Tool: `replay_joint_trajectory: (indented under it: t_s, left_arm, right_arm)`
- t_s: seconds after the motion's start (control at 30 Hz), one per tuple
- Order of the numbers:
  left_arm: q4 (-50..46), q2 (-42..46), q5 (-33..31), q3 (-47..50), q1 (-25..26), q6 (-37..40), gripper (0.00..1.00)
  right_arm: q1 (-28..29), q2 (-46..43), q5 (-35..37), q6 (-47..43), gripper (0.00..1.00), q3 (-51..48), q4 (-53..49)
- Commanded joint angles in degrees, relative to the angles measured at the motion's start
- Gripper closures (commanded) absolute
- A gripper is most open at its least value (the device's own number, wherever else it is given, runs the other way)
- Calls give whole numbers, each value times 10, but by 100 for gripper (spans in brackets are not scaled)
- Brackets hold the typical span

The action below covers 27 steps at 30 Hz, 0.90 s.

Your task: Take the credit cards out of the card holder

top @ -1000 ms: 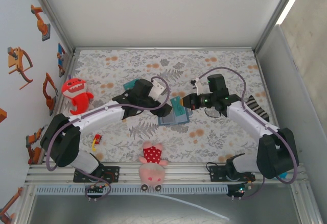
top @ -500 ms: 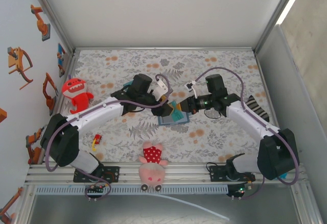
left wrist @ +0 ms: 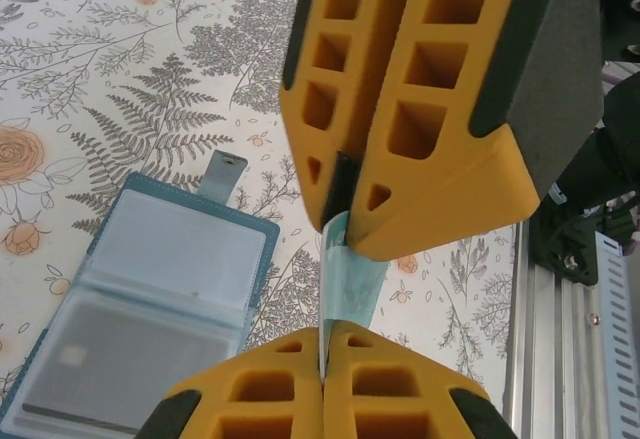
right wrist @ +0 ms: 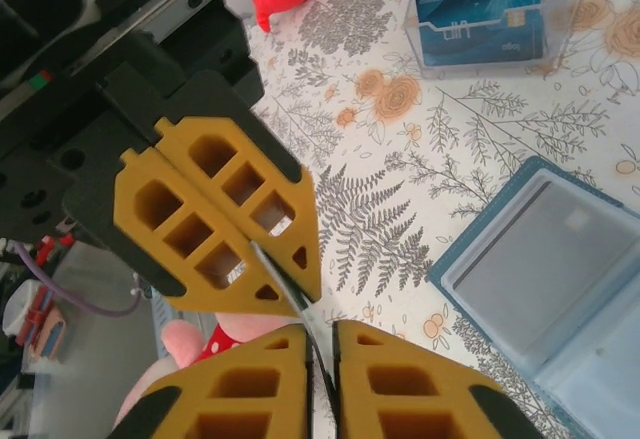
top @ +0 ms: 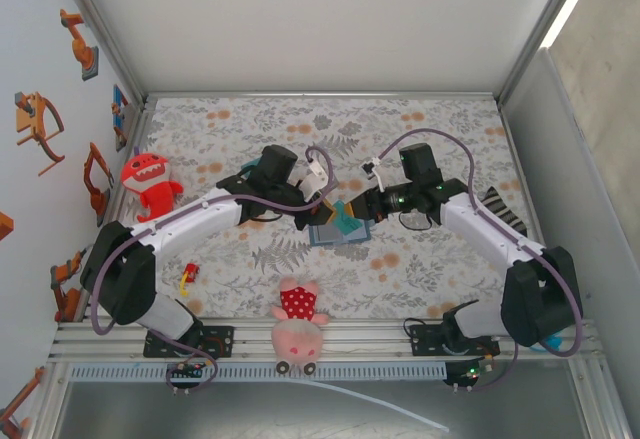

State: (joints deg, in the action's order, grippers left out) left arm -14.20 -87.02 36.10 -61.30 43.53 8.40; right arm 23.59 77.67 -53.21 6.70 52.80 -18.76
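Passing one credit card (left wrist: 352, 277) from tool to tool appears to be the step in hand. The left tool (left wrist: 322, 344) is clenched on one edge of the card. The right tool (right wrist: 320, 337), tip to tip opposite it, has its jaws slightly parted around the other edge. The card holder (left wrist: 165, 259) lies open and flat on the tabletop (left wrist: 90, 79), below and just beside both tools. The next move calls for the right tool to back straight off without dragging the card. Both arms reach inward, forearms converging above the holder.
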Motion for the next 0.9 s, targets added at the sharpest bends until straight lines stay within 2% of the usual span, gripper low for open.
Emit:
replay_joint_trajectory:
  t_s: [0.0,0.1,0.33,0.63,0.77,0.87]
  left_arm:
    - [11,9,-10,8,2,-9,100]
    - [56,37,-25,38,-3,-37,100]
    - [186,138,-99,134,-16,-139,100]
    - [342,247,-194,246,-28,-299,100]
    - [402,265,-187,273,-30,-352,100]
    - [442,265,-174,283,-30,-384,100]
  right_arm:
    - [7,-24,19,10,71,22,6]
    - [7,-43,62,20,62,13,12]
    - [6,-99,138,97,59,-42,106]
    - [7,-96,115,295,54,-140,403]
    - [7,-61,86,362,44,-151,518]
    - [12,-36,71,393,43,-151,573]
